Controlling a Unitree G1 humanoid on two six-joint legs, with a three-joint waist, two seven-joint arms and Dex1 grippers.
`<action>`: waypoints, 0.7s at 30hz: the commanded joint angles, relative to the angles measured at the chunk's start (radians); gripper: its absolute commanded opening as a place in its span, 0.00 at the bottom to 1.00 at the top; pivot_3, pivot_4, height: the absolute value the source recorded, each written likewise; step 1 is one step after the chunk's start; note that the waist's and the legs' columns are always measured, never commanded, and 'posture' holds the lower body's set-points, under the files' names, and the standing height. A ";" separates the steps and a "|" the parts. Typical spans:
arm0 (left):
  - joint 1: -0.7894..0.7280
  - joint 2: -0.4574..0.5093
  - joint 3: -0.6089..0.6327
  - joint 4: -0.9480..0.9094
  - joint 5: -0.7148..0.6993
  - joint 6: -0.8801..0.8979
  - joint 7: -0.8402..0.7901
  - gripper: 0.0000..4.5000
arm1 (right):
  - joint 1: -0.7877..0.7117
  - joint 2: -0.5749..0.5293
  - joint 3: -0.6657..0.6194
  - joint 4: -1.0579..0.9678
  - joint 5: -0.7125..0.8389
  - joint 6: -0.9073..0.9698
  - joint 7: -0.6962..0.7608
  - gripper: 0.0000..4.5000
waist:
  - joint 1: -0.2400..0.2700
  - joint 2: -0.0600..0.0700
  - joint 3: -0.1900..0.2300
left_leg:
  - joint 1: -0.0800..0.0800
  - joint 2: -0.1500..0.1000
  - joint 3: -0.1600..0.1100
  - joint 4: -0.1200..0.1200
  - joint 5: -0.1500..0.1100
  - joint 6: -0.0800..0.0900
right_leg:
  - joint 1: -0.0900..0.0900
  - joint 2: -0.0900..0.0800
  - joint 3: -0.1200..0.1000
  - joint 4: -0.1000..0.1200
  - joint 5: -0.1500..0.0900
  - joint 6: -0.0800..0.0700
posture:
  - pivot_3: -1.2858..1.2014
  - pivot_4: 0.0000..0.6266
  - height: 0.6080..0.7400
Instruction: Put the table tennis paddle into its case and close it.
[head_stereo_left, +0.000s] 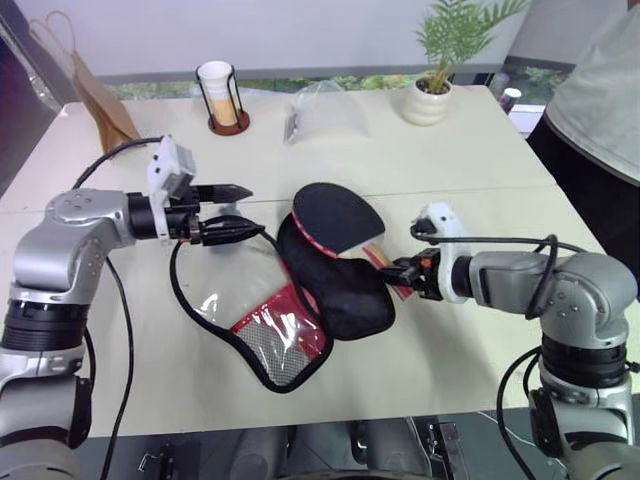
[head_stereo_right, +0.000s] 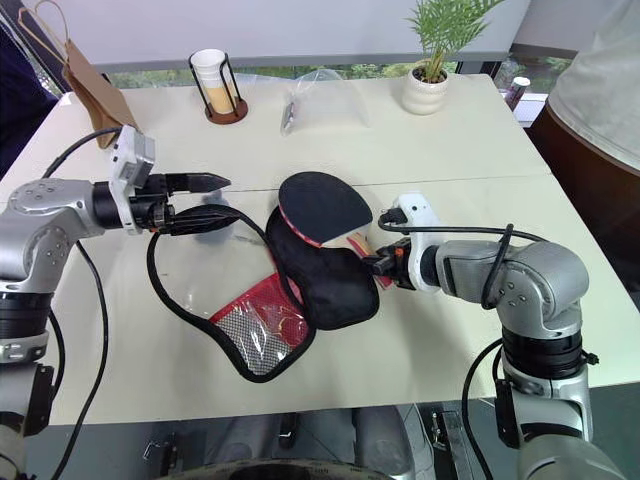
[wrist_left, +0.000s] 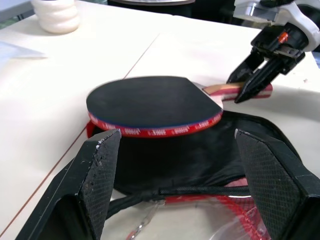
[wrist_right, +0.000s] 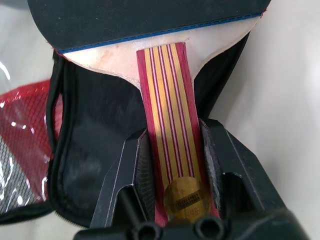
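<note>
Over mid-bench (head_stereo_left: 480, 140), right pincer (wrist_right: 172, 165) clamps the table tennis paddle (head_stereo_left: 335, 218) by its handle, blade raised above the case (head_stereo_left: 335, 285), likely lining up for insertion. Left pincer (head_stereo_left: 232, 210), fingers spread, hooks the case's unzipped rim, seemingly holding the mouth open.

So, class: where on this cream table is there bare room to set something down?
Bare: the cream table's near right corner, and the stretch between the wire cup holder and the white plant pot, past the clear plastic bag. Crowded: the middle, with the black fabric case and black-faced paddle.
</note>
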 joint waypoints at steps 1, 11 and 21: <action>-0.002 0.008 0.009 -0.026 0.000 -0.003 -0.006 0.84 | -0.014 -0.013 -0.016 -0.016 0.205 0.007 -0.154 0.21 | -0.002 0.000 0.000 | 0.000 0.000 0.000 0.000 0.000 0.000 | 0.000 0.000 0.000 0.000 0.000 0.000 | 0.52 0.24 1.00; 0.008 0.015 0.009 -0.030 0.000 0.005 -0.011 0.84 | -0.048 0.003 0.039 0.121 0.605 -0.062 -0.606 0.62 | 0.001 0.000 0.000 | 0.000 0.000 0.000 0.000 0.000 0.000 | 0.000 0.000 0.000 0.000 0.000 0.000 | 0.52 0.24 1.00; 0.007 0.031 0.010 -0.005 0.018 -0.017 -0.030 0.84 | -0.242 -0.310 0.171 0.084 0.841 -0.262 -0.399 0.99 | 0.001 0.000 0.000 | 0.000 0.001 0.001 0.001 -0.001 0.002 | 0.001 0.001 0.000 -0.001 0.000 0.000 | 0.52 0.24 1.00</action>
